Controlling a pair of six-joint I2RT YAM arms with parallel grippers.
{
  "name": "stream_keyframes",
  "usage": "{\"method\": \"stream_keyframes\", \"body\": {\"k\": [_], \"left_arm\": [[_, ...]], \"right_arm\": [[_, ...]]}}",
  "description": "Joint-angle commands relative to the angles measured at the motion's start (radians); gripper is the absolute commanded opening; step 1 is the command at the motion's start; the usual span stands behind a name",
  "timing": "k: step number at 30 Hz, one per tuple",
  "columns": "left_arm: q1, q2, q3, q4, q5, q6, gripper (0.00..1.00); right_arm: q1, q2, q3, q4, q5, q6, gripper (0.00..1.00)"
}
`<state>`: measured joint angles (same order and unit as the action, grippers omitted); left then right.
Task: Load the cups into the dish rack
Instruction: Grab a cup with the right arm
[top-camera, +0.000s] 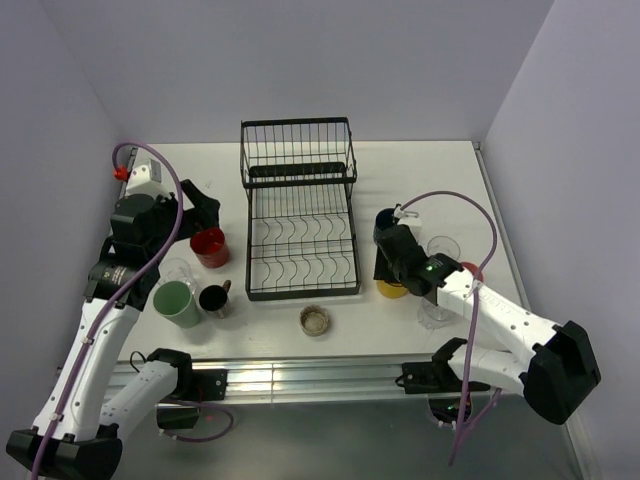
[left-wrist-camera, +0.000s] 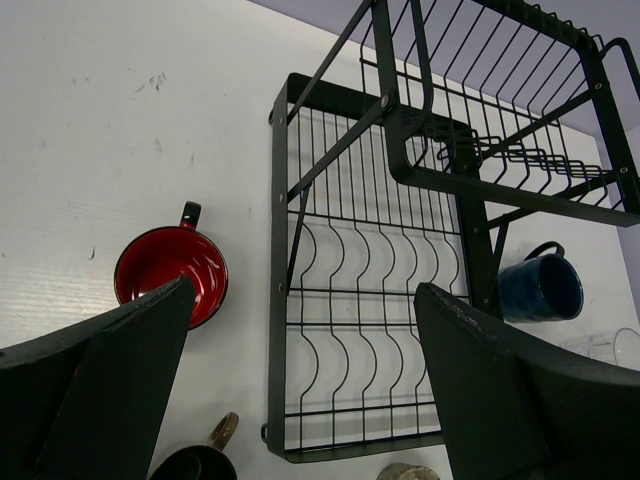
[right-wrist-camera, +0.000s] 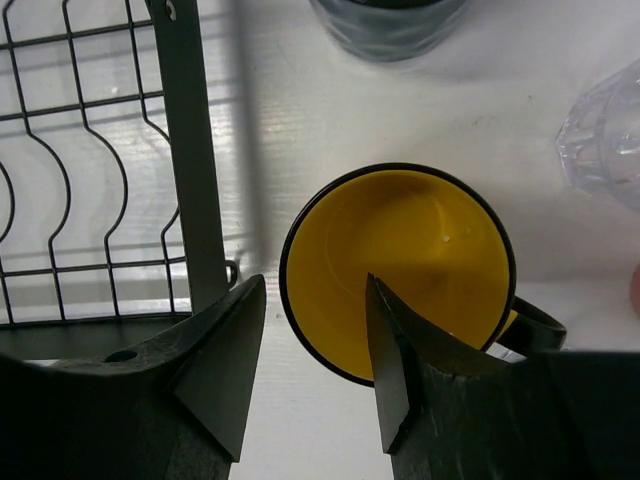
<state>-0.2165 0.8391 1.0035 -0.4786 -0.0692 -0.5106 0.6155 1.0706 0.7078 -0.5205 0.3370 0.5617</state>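
Observation:
The black wire dish rack (top-camera: 300, 183) stands mid-table with nothing in it. My right gripper (right-wrist-camera: 312, 300) hangs over the yellow mug (right-wrist-camera: 420, 240), just right of the rack's near corner (right-wrist-camera: 185, 150). It is open, one finger inside the mug and the other outside its left rim, not touching it. In the top view the right gripper (top-camera: 388, 270) hides most of the yellow mug (top-camera: 392, 289). My left gripper (left-wrist-camera: 305, 300) is wide open and empty, held above the table near the red mug (left-wrist-camera: 165, 265).
A navy mug (top-camera: 385, 222) and two clear glasses (top-camera: 441, 248) stand by the right arm. A green tumbler (top-camera: 175, 303), a black mug (top-camera: 213, 298) and a clear glass (top-camera: 178, 270) sit left of the rack. A low brownish glass (top-camera: 315, 320) is near the front edge.

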Motion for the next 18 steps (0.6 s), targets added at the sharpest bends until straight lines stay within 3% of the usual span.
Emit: {"method": "stream_keyframes", "body": {"k": [1, 6, 14, 17, 18], "left_arm": [[0.002, -0.012, -0.003, 0.037, 0.008, -0.002, 0.99], [0.002, -0.006, -0.006, 0.035, 0.009, -0.002, 0.99], [0.002, -0.003, -0.009, 0.028, 0.006, 0.0, 0.99], [0.002, -0.002, -0.009, 0.025, 0.008, 0.0, 0.99], [0.002, -0.002, -0.009, 0.023, 0.008, 0.0, 0.99]], "right_arm": [[0.024, 0.023, -0.008, 0.043, 0.039, 0.033, 0.52], [0.035, 0.084, -0.014, 0.054, 0.057, 0.052, 0.5], [0.036, 0.176, -0.022, 0.086, 0.065, 0.075, 0.38], [0.038, 0.193, -0.011, 0.082, 0.08, 0.076, 0.21], [0.038, 0.195, -0.008, 0.071, 0.086, 0.079, 0.1]]}}
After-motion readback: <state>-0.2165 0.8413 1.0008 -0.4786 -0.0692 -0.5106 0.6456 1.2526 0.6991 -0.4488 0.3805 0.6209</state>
